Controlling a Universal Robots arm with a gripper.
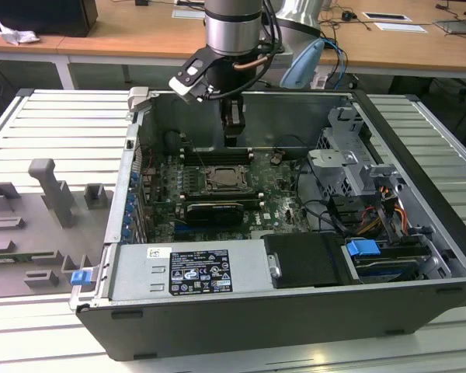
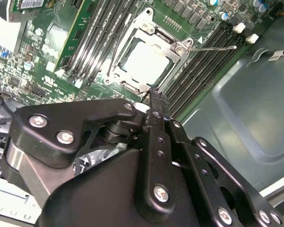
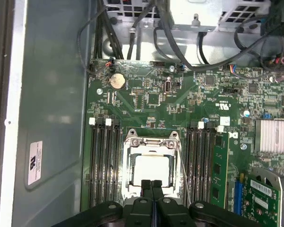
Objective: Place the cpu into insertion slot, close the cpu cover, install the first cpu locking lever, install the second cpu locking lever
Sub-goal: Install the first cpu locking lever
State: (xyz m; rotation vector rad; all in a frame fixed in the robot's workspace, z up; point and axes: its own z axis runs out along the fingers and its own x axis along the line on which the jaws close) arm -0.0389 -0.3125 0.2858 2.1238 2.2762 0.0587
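The gripper is recorded with fingers pressed together and nothing held. In the exterior view it is placed at 12 o'clock of the insertion slot. The cpu is seated in the slot and framed by the lowered cpu cover. One thin locking lever is angled out over the memory slots.

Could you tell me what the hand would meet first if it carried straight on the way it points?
Probably the edge of the cpu cover, which lies closed over the cpu; the hand points at that edge, though depth is unclear.
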